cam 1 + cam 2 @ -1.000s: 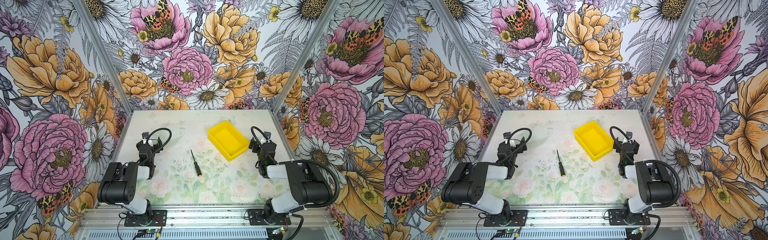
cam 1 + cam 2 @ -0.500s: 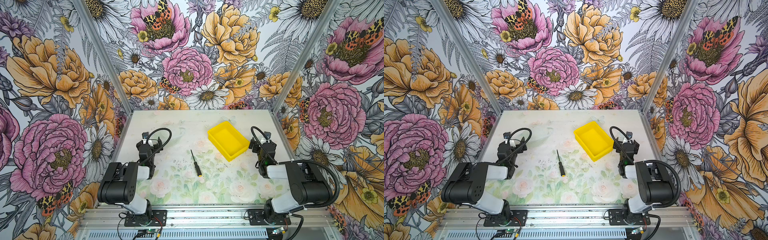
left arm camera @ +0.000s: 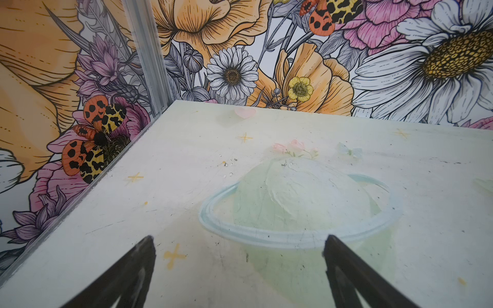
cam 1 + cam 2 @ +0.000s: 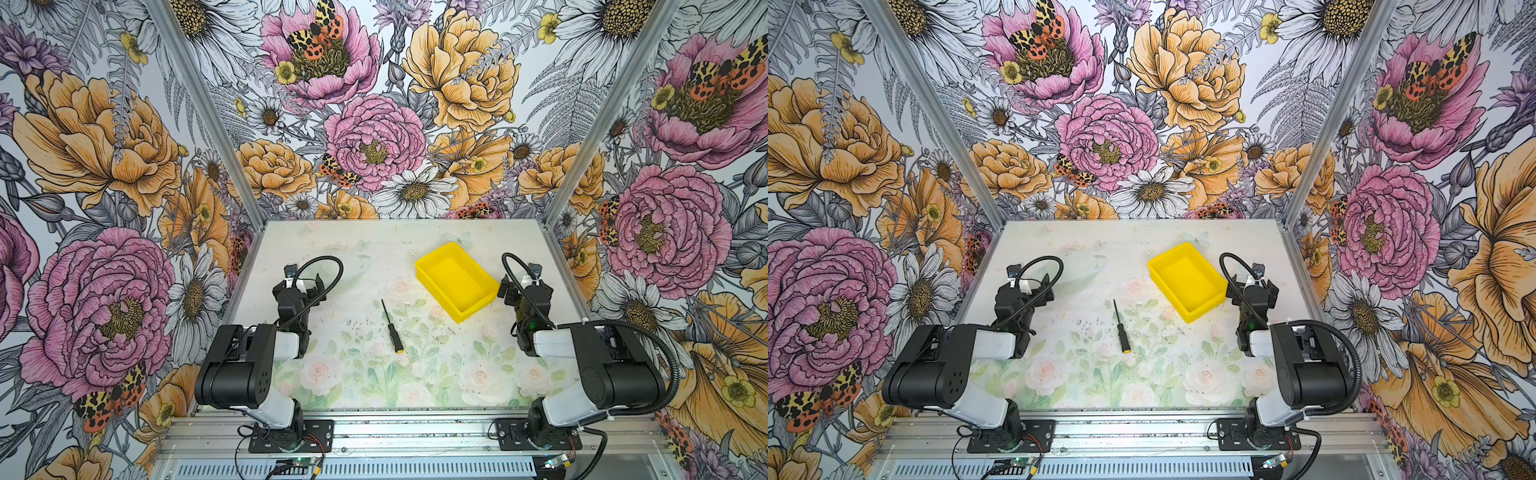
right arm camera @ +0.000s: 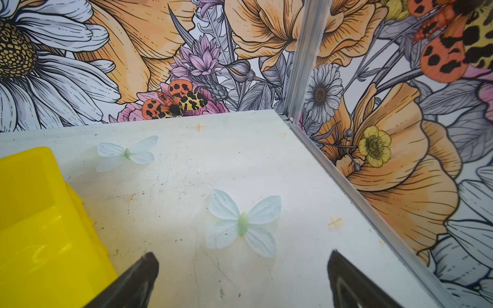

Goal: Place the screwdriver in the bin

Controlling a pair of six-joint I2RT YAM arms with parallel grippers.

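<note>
Two robot arms sit folded at either side of a flower-printed table (image 4: 374, 249). The left pincer (image 3: 238, 240) is spread fully wide and holds nothing. The right pincer (image 5: 242, 256) is also wide open and empty, and both look ready for a first grab. The screwdriver (image 4: 392, 328) lies flat between them, nearer the left pincer, untouched. The yellow bin (image 4: 457, 278) sits empty just beside the right pincer, so the carry would be short.

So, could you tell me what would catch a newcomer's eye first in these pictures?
The loud floral wallpaper on all three walls, then the bright yellow bin at the table's far right, beside the right gripper. The slim screwdriver lies alone mid-table, with the left gripper open and empty.
</note>
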